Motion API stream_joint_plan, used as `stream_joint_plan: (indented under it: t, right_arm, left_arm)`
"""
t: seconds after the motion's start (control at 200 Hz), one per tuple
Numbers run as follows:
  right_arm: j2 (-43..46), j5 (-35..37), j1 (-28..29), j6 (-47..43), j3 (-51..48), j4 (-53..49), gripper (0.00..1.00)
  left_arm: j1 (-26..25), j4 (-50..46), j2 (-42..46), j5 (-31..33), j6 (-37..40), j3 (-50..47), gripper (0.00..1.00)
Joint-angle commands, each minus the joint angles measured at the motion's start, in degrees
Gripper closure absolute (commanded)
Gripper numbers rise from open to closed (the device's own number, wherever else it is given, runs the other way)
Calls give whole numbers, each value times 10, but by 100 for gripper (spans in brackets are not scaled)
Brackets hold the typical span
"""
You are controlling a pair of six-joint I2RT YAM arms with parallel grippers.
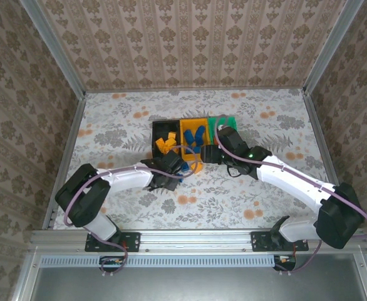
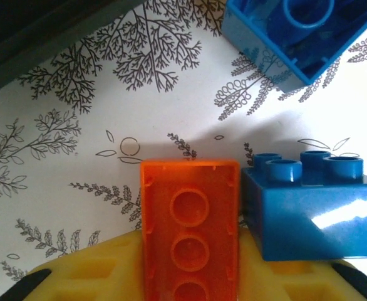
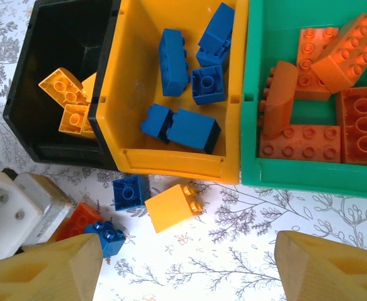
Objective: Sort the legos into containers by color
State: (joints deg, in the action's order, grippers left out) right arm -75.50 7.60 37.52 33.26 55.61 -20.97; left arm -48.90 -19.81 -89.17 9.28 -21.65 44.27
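Floral tabletop (image 2: 77, 157): left gripper (image 2: 190, 276) pinches red-orange brick (image 2: 190, 219); right gripper (image 3: 186, 251) spread.

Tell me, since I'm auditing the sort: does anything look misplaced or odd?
No bin is mixed: the black bin holds yellow bricks, the yellow bin blue ones, the green bin orange ones. Loose on the table before the bins lie a blue brick, a yellow brick, an orange brick and a second blue brick.
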Motion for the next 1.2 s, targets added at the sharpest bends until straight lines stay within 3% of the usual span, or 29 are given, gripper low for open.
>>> stream_joint_plan:
  t: [0.0,0.3,0.45,0.805,1.195]
  right_arm:
    - [27,21,-7,6,-8,-7,25]
    - [87,38,-40,22,-51,-23,25]
    - [127,49,-59,33,-85,-35,25]
    - [192,56,-92,45,-137,-68,25]
    - [223,51,-112,39,-164,-79,24]
  left_arm:
    - [-8,-36,37,14,-26,-33,69]
    - [-41,-103,177,25,-58,-28,75]
    - [-42,-96,189,4,-39,29,75]
    - [-26,2,-44,-85,33,288,77]
    - [-4,3,-250,-158,35,509,78]
